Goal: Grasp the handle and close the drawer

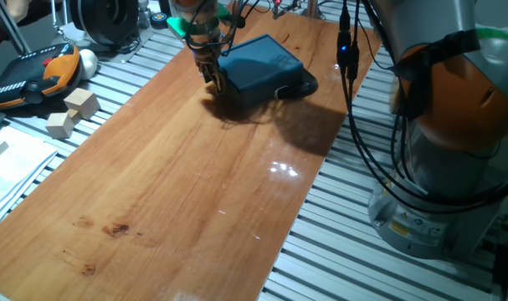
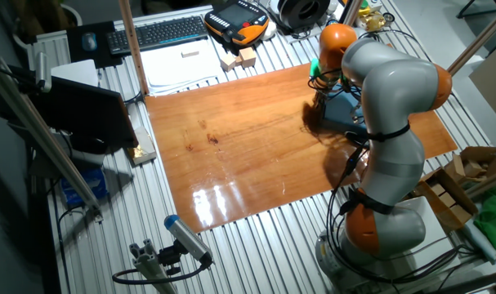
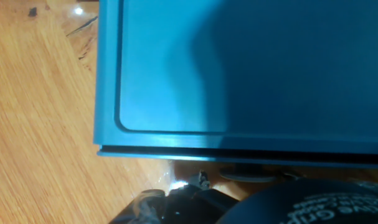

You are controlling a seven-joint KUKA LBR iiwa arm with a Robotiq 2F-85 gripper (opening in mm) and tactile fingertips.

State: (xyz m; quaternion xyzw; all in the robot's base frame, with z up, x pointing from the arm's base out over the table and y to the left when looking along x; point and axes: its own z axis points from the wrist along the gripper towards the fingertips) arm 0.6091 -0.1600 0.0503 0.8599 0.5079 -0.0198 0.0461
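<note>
**Wooden bench with teal drawer box at its far end**

The bench (image 1: pixel 195 184) carries the drawer (image 1: pixel 262 63), which appears pushed nearly flush into its box. The gripper (image 1: pixel 213 77) hangs at the front face; whether its fingers are spread or pressed together cannot be told. The handle (image 3: pixel 248 174) shows partly below the front edge in the hand view.

We're in a robotics lab/workshop. What tells us: the glossy reddish-brown wooden board (image 1: pixel 195 192) lies on a bench of ribbed aluminium profile rails (image 1: pixel 379 267), w/ a grey-and-orange robot arm base (image 2: pixel 378 220) bolted alongside, black cables (image 1: pixel 362 125) hanging off it. An orange-and-black handheld teach pendant (image 2: pixel 235 20), a black computer keyboard (image 2: pixel 158 33) and 2 pale wooden blocks (image 1: pixel 69 113) sit round the edges. We also see a small grey camera on a black bracket (image 2: pixel 182 241) clamped to the rails.
</note>
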